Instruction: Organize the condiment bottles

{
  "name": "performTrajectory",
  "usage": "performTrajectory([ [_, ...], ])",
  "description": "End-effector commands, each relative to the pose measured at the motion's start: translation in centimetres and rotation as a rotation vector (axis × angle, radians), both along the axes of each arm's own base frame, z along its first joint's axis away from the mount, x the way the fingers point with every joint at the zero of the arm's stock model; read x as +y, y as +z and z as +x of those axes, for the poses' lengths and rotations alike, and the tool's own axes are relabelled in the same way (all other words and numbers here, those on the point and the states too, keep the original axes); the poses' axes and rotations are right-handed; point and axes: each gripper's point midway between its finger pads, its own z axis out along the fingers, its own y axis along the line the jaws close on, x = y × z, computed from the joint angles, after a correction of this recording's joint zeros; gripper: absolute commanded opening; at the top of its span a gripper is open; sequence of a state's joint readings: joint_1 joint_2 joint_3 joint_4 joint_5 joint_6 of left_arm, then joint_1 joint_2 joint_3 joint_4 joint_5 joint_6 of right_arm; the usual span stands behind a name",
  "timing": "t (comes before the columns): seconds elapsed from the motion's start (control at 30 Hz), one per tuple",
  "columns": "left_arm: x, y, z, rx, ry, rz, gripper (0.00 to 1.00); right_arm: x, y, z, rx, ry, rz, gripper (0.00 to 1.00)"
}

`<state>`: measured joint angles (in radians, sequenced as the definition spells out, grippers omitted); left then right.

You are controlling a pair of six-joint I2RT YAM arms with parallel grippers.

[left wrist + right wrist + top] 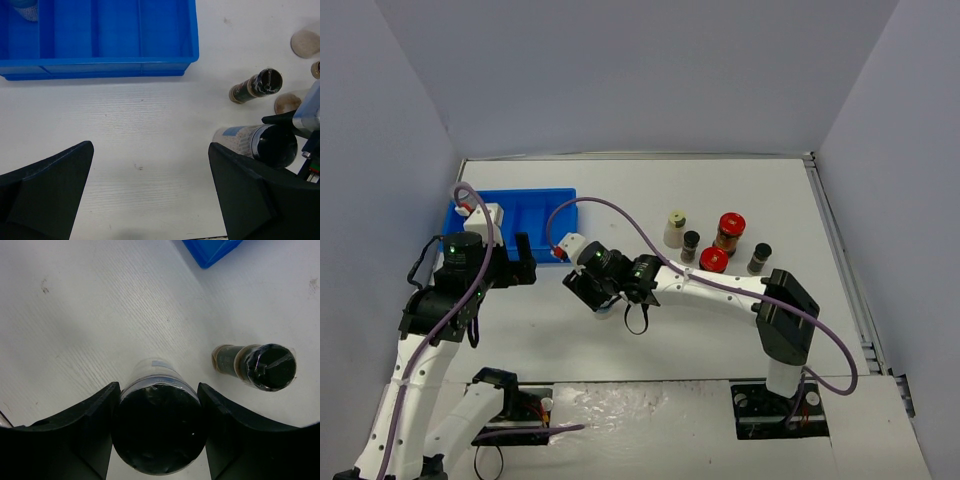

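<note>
Smooth, glossy plastic on the blue bin (100,67); the white table (150,130) is matt, finely ridged; the jar (157,425) looks clear-walled.

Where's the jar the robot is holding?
The jar is in the right gripper, left of centre in the top view, beside a black-capped jar.

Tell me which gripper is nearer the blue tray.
Left. The left gripper hangs open just short of the blue tray's near wall; the right gripper, shut on a blue-labelled jar, sits farther off, beyond the tray's near right corner.
</note>
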<state>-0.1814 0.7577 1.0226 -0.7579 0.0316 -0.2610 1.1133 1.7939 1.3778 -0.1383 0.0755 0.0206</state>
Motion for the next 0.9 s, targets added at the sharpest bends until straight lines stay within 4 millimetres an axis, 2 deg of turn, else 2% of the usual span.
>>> performTrajectory([
  [0.0,-0.4,1.8,0.9,-0.08,-0.03,-0.01,0.97,1.8,3.2,0.8,-0.065,0.012,0.128,0.5],
  [0.1,-0.7,1.7,0.9,-0.079,-0.047,-0.009,0.97,1.7,3.5,0.5,-0.061,0.017,0.138,0.71],
  [0.17,-0.9,1.7,0.9,-0.079,-0.071,-0.007,0.97,1.6,4.1,0.5,-0.069,0.016,0.147,0.81],
  [0.27,-1.6,1.8,0.9,-0.074,-0.11,-0.014,0.97,1.4,5.7,0.4,-0.083,0.011,0.178,0.9],
  [0.4,-2.8,2.1,0.9,-0.067,-0.157,-0.051,0.97,0.1,9.1,0.4,-0.122,-0.018,0.226,0.96],
  [0.47,-3.3,2.1,1.1,-0.063,-0.18,-0.064,0.97,-1.7,11.1,1.0,-0.169,-0.071,0.233,0.99],
  [0.57,-4.2,2.2,1.3,-0.056,-0.221,-0.075,0.97,-5.4,13.7,1.9,-0.223,-0.151,0.213,1.0],
  [0.6,-4.6,2.0,1.5,-0.045,-0.236,-0.083,0.97,-7.5,15.2,2.3,-0.265,-0.182,0.201,1.0],
  [0.67,-5.6,2.2,1.6,-0.047,-0.268,-0.104,0.97,-10.6,16.8,3.5,-0.295,-0.254,0.212,1.0],
  [0.73,-6.7,2.2,1.8,-0.044,-0.297,-0.122,0.97,-13.3,18.3,4.0,-0.319,-0.315,0.227,1.0],
  [0.87,-9.9,1.4,1.8,-0.011,-0.369,-0.129,0.97,-20.3,20.7,5.3,-0.414,-0.513,0.232,1.0],
])
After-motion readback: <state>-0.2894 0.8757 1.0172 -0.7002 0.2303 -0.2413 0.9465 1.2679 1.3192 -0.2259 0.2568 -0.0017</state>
